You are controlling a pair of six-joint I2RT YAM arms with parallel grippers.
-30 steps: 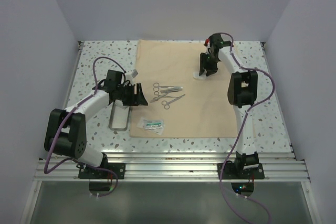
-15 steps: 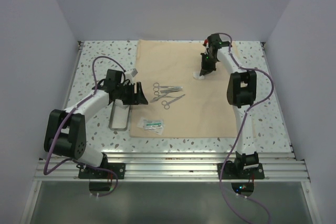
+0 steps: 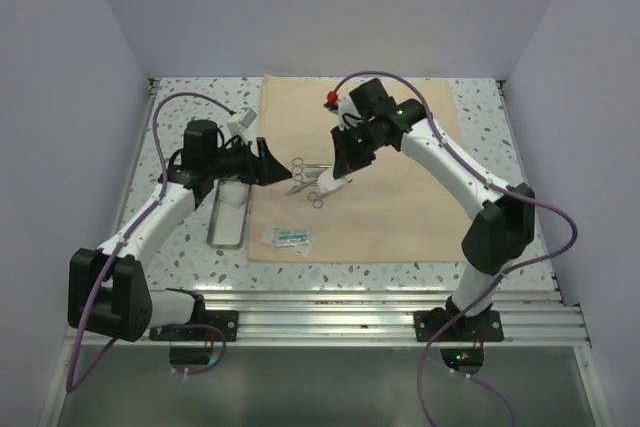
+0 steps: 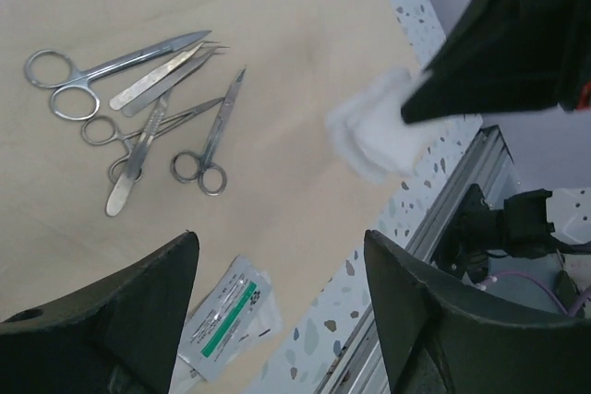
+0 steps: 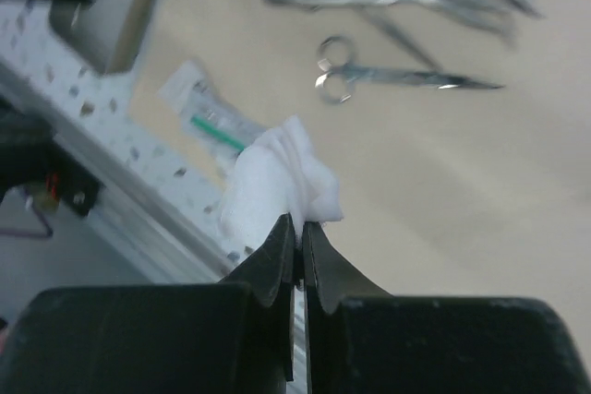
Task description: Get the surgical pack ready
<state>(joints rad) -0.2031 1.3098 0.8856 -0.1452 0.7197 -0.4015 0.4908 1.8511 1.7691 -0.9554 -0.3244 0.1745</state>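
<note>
The beige cloth [image 3: 400,197] lies flat on the table. Several silver scissor-like instruments [image 3: 312,179] lie on its left part, also in the left wrist view [image 4: 138,108] and the right wrist view [image 5: 406,76]. My right gripper [image 3: 340,169] is shut on a white gauze square [image 5: 272,182] and holds it above the cloth beside the instruments; the gauze also shows in the left wrist view [image 4: 374,136]. My left gripper [image 3: 268,163] is open and empty, raised at the cloth's left edge. The steel tray [image 3: 228,215] lies left of the cloth.
A sealed packet with a green stripe [image 3: 290,237] lies at the cloth's near-left corner, also in the left wrist view [image 4: 226,320]. The metal rail [image 3: 320,302] runs along the table's near edge. White walls enclose the table.
My right gripper has lifted the gauze from the cloth's far right and carried it left to the instruments. My left arm has lifted and shifted slightly toward the far side.
</note>
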